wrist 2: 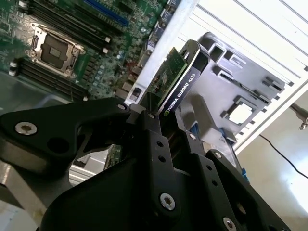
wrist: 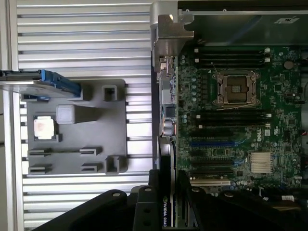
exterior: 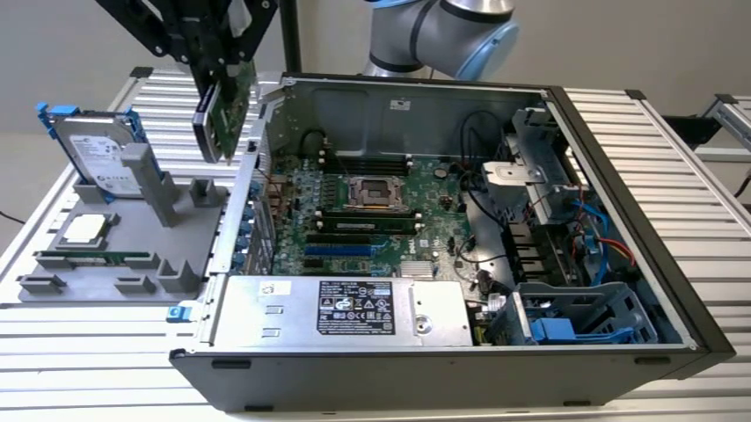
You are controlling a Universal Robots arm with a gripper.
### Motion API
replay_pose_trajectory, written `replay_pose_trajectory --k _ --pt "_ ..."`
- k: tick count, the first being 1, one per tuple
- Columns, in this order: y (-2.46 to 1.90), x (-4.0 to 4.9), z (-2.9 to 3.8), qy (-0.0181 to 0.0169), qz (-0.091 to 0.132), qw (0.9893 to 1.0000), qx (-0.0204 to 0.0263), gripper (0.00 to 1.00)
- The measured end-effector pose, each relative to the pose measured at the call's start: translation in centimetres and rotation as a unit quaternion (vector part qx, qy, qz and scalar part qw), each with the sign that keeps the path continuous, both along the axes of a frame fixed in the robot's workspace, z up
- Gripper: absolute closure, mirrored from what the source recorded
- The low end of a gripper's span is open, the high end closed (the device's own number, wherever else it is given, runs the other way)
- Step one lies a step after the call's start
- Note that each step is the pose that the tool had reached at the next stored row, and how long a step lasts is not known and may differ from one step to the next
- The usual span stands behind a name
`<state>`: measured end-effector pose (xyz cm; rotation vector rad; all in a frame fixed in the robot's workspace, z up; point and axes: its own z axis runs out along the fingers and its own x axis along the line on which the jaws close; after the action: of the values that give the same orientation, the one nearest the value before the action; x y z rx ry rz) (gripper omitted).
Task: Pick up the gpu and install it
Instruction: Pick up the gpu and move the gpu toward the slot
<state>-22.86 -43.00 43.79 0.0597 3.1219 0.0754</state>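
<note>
End effector (wrist 2: 155,115) is nearest in the second wrist view, black fingers (wrist 2: 156,139) pressed onto the gpu (wrist 2: 177,77) and pinching it by one edge; green board on one face, black cooler on the other. In the exterior view the gpu (exterior: 228,110) hangs upright, slightly tilted, in the air over the gap between the grey holder (exterior: 129,230) and the case (exterior: 411,378) wall, at the exterior view's left. It is not inside the case and not in any slot. Risks, my read: the card sits just above the case's side wall, so a low pass would knock the bracket or board edge on that rim. The grip is on one narrow edge, so a bump could twist the card in the pinch. A tilted card would meet its slot crooked and jam or bend contacts. Loose cables (exterior: 476,207) by the board could snag. Containers: the case lies open on the surface (exterior: 94,352). It holds the power supply (exterior: 340,308) nearest, then the motherboard (exterior: 352,220) with expansion slots (exterior: 343,251) and a bare socket (exterior: 378,187). A drive cage (exterior: 564,321) sits at the exterior view's right. The holder carries a memory stick (exterior: 94,259) in its groove, a cpu (exterior: 84,230) lying flat, and a hard drive (exterior: 100,154) standing at the far end.
</note>
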Motion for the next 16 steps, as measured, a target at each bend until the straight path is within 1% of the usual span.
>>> replay_pose_trajectory --k 9,16 --pt "0.00 1.67 0.00 0.0000 0.000 1.0000 0.0000 1.00" --pt "0.00 3.20 -0.01 0.0001 0.000 1.0000 0.0000 1.00"
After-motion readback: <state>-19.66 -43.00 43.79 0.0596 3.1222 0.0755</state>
